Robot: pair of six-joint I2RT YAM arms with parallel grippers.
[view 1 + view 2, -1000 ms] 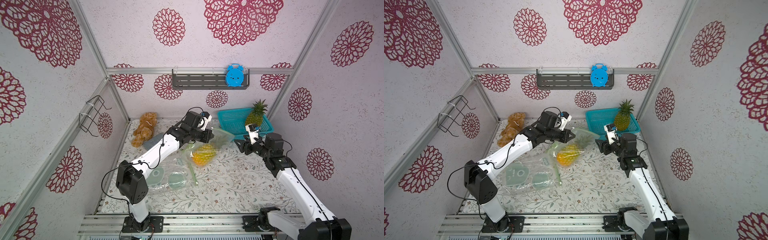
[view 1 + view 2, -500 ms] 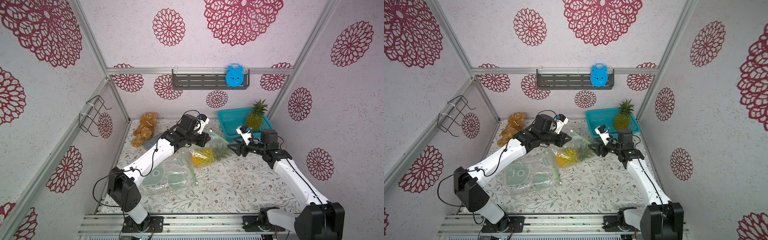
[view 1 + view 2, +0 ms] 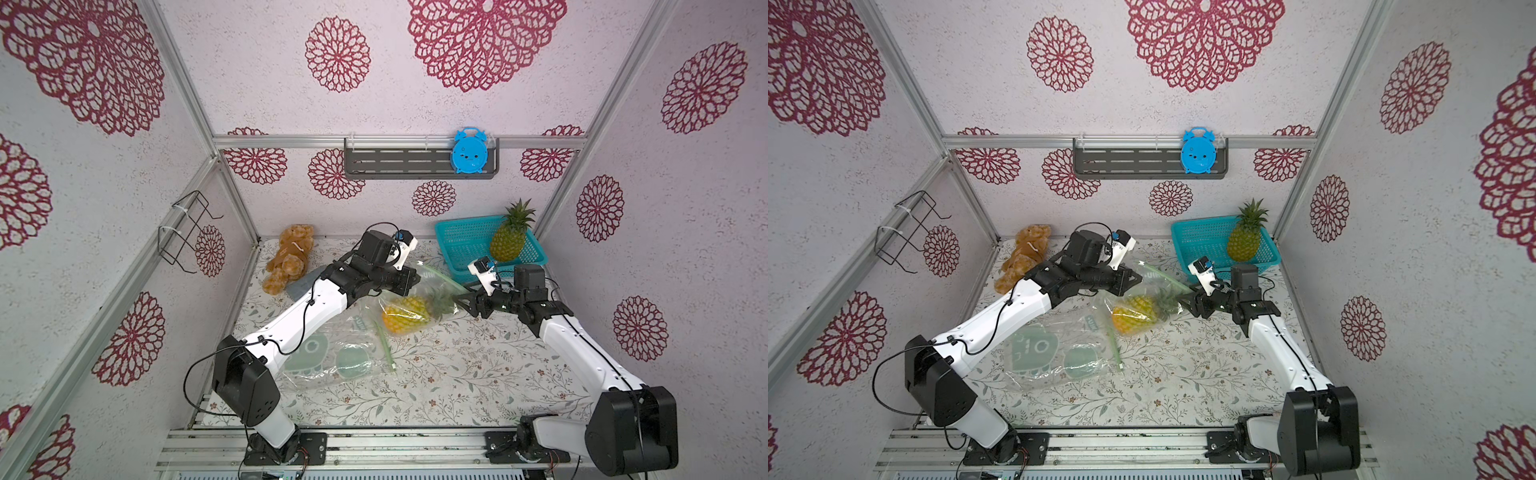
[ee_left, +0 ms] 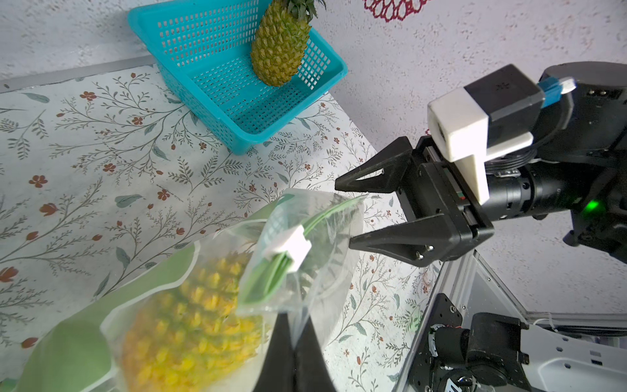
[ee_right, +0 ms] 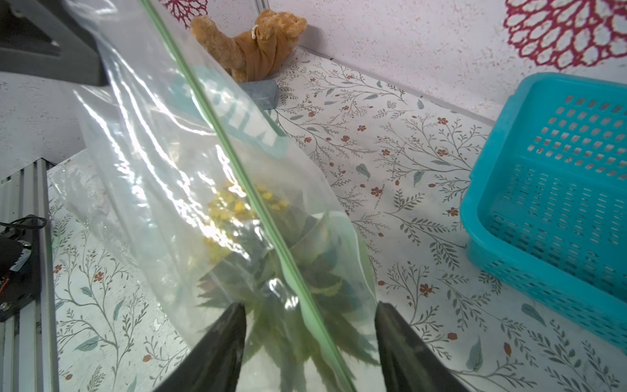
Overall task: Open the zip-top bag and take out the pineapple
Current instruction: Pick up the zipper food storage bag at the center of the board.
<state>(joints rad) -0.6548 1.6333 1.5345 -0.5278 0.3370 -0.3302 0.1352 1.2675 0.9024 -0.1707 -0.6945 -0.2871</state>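
Note:
The clear zip-top bag (image 3: 419,291) (image 5: 163,146) hangs above the mat with a green zip strip (image 5: 244,183) along its top. A white slider (image 4: 291,246) sits on that strip. The yellow pineapple (image 3: 403,320) (image 3: 1131,318) (image 4: 190,325) lies inside, its green crown (image 5: 271,271) pointing at my right arm. My left gripper (image 3: 415,277) (image 3: 1137,279) (image 4: 295,319) is shut on the bag's film near the zip and holds that edge up. My right gripper (image 3: 459,301) (image 3: 1185,303) (image 4: 343,214) (image 5: 309,305) is open, one finger on each side of the bag's crown end.
A teal basket (image 3: 461,237) at the back right holds another pineapple (image 3: 509,243), standing upright. A brown plush bear (image 3: 289,257) lies at the back left. A second flat clear bag (image 3: 328,357) with green prints lies near the front. On the walls are a shelf with a blue clock (image 3: 469,150) and a wire rack (image 3: 187,232).
My right gripper has moved left to the bag, and its fingers now straddle the crown end. The bag and pineapple have sunk slightly in my left gripper's hold.

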